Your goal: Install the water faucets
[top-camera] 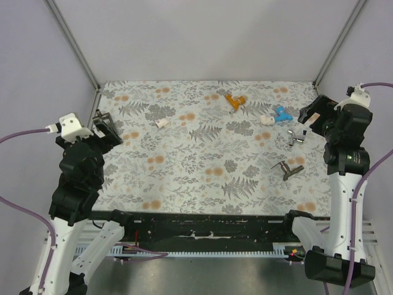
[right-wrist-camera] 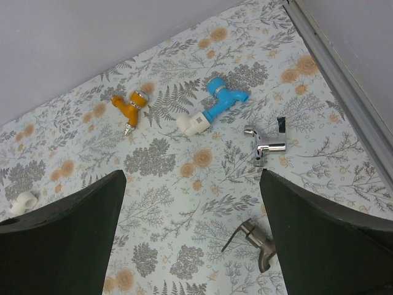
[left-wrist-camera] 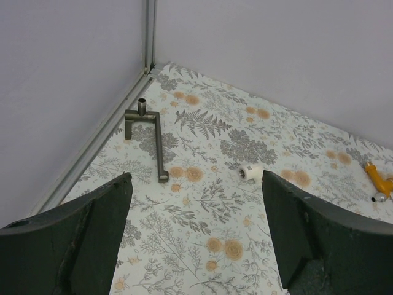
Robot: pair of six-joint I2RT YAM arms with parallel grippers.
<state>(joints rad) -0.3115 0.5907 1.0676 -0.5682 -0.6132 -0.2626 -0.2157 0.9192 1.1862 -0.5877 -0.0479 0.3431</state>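
Toward the far right of the floral table cover, we find both water faucets lying loose. The blue faucet rests on its side with a white fitting touching one end, and the orange faucet lies apart to its left, nearer the back wall. Neither is installed or held. Our right gripper hovers above the cloth with its jaws spread wide and nothing between them. The blue faucet is ahead of it, while a chrome tap and a dark metal tap lie closer in. Our left gripper is likewise spread wide and empty near the left corner, facing a dark metal bracket and a second white fitting. We judge the work to be at its opening step, the first pickup. Next, we think the right arm needs to reach forward past the chrome tap, line its jaws across the blue faucet's body, and descend without knocking the piece askew.
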